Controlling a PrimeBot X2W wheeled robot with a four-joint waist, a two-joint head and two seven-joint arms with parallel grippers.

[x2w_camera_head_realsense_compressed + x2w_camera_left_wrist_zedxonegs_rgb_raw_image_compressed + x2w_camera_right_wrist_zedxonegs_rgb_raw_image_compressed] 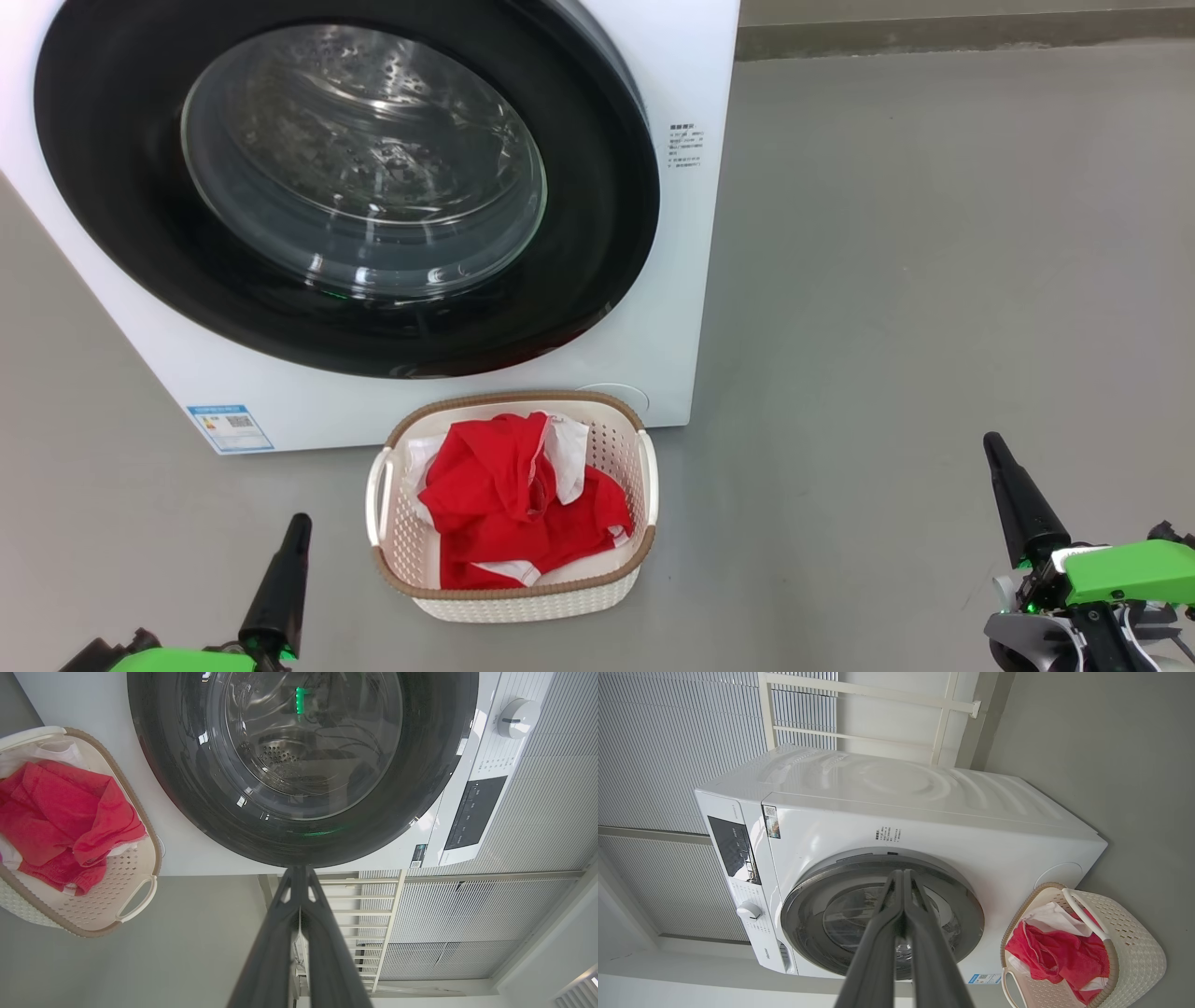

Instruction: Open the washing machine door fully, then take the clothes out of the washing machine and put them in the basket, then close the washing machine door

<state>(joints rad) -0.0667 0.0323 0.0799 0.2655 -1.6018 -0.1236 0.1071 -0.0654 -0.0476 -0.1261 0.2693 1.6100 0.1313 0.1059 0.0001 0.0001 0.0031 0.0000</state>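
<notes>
The washing machine (653, 308) (924, 821) stands white on the floor, and its door (579, 280) (187, 788) (966, 896), a glossy black ring around a clear glass bowl, lies flat against the front. Just before it sits the cream basket (523, 607) (135, 872) (1134, 952) with the red clothes (504, 504) (60, 821) (1059, 956) piled inside. My left gripper (297, 525) (299, 872) is low at the basket's left, shut and empty. Off to the basket's right, my right gripper (992, 446) (902, 875) is shut with nothing in it.
Grey floor (934, 280) spreads to the right of the machine. A control panel (733, 849) and a white dial (514, 716) sit on the machine's upper front. Ribbed wall panels and a pale frame (859, 695) stand behind it.
</notes>
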